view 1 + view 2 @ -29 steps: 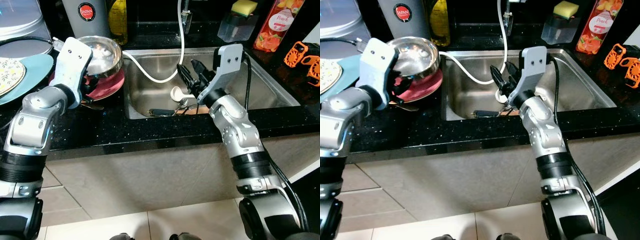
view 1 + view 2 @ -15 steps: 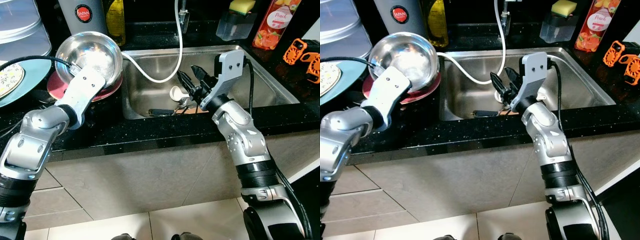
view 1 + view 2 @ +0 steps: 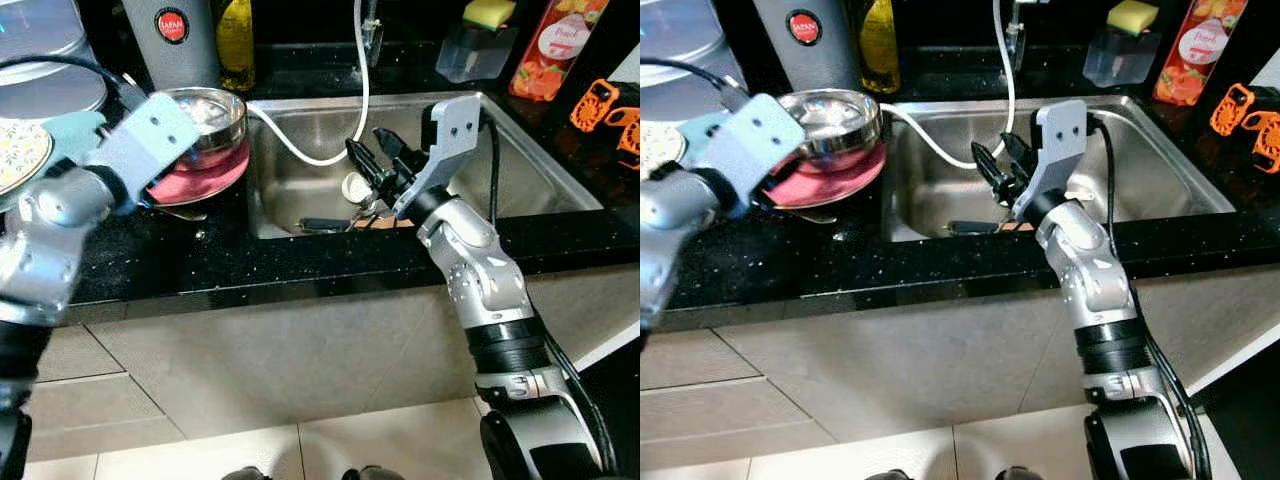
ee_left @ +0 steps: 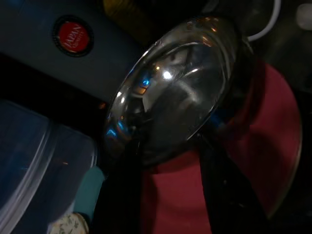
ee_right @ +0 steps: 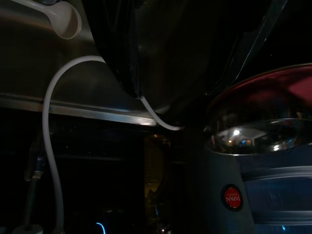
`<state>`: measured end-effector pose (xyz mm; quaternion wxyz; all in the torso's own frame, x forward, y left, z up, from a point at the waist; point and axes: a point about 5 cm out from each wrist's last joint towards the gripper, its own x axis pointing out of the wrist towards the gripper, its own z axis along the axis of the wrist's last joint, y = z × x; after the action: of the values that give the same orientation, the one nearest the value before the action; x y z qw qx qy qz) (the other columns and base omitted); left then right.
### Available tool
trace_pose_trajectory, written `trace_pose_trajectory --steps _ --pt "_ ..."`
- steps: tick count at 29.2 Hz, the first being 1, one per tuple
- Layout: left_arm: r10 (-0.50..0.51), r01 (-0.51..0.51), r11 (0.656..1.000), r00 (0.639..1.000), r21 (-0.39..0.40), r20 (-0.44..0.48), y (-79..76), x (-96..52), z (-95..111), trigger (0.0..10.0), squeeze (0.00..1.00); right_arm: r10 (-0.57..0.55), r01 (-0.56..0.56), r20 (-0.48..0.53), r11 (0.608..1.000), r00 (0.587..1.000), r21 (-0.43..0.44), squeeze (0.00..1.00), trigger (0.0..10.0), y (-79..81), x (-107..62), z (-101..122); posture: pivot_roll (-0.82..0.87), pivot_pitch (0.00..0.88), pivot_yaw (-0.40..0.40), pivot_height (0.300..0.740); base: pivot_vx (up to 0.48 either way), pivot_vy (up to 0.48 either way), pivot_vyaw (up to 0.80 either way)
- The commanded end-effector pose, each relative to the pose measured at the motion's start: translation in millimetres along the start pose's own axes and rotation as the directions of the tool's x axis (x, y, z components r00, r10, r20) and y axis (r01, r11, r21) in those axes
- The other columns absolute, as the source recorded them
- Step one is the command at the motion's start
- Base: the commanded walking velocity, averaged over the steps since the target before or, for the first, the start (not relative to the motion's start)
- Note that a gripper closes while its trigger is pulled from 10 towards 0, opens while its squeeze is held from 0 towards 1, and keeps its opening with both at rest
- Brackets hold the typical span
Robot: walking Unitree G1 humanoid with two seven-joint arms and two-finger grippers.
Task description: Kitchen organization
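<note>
Risk lies with the steel bowl (image 3: pixel 205 115) perched on the red plate (image 3: pixel 205 170) on the worktop (image 3: pixel 300 262); left hand (image 4: pixel 168 195), fingers apart, straddles it and could tip it; right hand (image 3: pixel 372 165), open, hovers over the sink (image 3: pixel 520 170)

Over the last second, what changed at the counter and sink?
The steel bowl, tipped up on edge half a second ago, lies level again on the pink plate. The left gripper straddles its rim, fingers apart. The right gripper still hovers open over the sink; the white spoon and hose are unmoved.
</note>
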<state>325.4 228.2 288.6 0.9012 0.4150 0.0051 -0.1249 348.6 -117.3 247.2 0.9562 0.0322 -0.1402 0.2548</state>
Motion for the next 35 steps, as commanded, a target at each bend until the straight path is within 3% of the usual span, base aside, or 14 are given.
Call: trace_pose_trajectory --steps 1,2,6,10,11,16,17,20,25,26,27,28,35 --pt "-0.053 0.053 0.998 0.999 -0.025 0.006 0.5 3.5 0 10.0 1.00 -0.003 0.003 -0.004 1.000 1.000 0.004 0.00 10.0 -0.4 0.5 1 0.12 0.036 -0.019 0.740 0.000 0.000 0.00" --pt "-0.090 0.091 0.993 0.996 -0.069 0.016 2.0 8.9 0 10.0 1.00 -0.005 0.005 -0.004 1.000 1.000 0.005 0.00 10.0 -0.4 0.3 1 0.12 0.036 -0.019 0.740 0.000 0.000 0.00" --pt "-0.106 0.107 0.991 0.994 -0.075 0.015 5.6 13.5 -2 10.0 1.00 -0.006 0.006 -0.004 1.000 1.000 0.004 0.00 10.0 -0.5 -0.1 2 0.11 0.037 -0.018 0.740 0.000 0.000 0.00" --pt "-0.189 0.190 0.969 0.982 -0.157 0.020 15.3 27.3 -5 10.0 1.00 -0.014 0.014 -0.004 1.000 1.000 0.004 0.00 10.0 -3.2 -0.8 3 0.11 0.040 -0.021 0.740 0.000 0.000 0.00" --pt "-0.216 0.214 0.957 0.976 -0.195 0.012 16.1 31.0 -9 10.0 0.00 -0.016 0.016 -0.004 1.000 1.000 0.004 0.00 10.0 -3.5 -0.5 3 0.11 0.041 -0.022 0.740 0.000 0.000 0.00" --pt "-0.344 0.330 0.912 0.939 -0.244 -0.017 12.8 40.9 -20 10.0 0.00 -0.014 0.014 -0.002 1.000 1.000 0.003 0.00 10.0 -2.9 0.7 3 0.11 0.042 -0.026 0.740 0.000 0.000 0.00" --pt "-0.389 0.368 0.904 0.919 -0.219 -0.062 14.9 46.2 -27 10.0 0.00 -0.011 0.011 -0.001 1.000 1.000 0.002 0.00 10.0 -2.8 1.8 5 0.10 0.044 -0.032 0.740 0.000 0.000 0.00" --pt "-0.411 0.391 0.905 0.906 -0.167 -0.106 19.8 48.3 -33 10.0 0.00 -0.009 0.009 -0.002 1.000 1.000 -0.001 0.00 10.0 -2.7 2.3 5 0.10 0.045 -0.032 0.740 0.000 0.000 0.00" --pt "-0.475 0.457 0.877 0.870 -0.147 -0.134 23.1 49.2 -35 10.0 0.00 -0.013 0.013 -0.002 1.000 1.000 -0.005 0.00 10.0 -2.3 1.1 5 0.09 0.047 -0.026 0.740 0.000 0.000 0.00" --pt "-0.482 0.466 0.875 0.866 -0.134 -0.137 22.3 49.1 -35 7.1 0.00 -0.015 0.015 -0.002 1.000 1.000 -0.004 0.00 10.0 -2.2 0.7 5 0.09 0.048 -0.020 0.740 0.000 0.000 0.00" --pt "-0.488 0.473 0.872 0.862 -0.126 -0.138 22.0 49.3 -35 7.1 0.00 -0.017 0.017 -0.002 1.000 1.000 -0.004 0.00 10.0 -2.2 0.5 5 0.09 0.048 -0.020 0.740 0.000 0.000 0.00" --pt "-0.489 0.476 0.871 0.863 -0.118 -0.129 21.9 49.6 -34 0.1 0.00 -0.018 0.018 -0.002 1.000 1.000 -0.004 0.00 10.0 -2.4 0.1 5 0.09 0.048 -0.020 0.740 0.000 0.000 0.00" --pt "-0.489 0.488 0.872 0.866 -0.037 -0.100 17.0 52.7 -34 0.0 0.00 -0.034 0.034 -0.001 0.999 0.999 -0.005 0.00 10.0 -5.0 -2.1 5 0.08 0.044 -0.019 0.740 0.000 0.000 0.00"
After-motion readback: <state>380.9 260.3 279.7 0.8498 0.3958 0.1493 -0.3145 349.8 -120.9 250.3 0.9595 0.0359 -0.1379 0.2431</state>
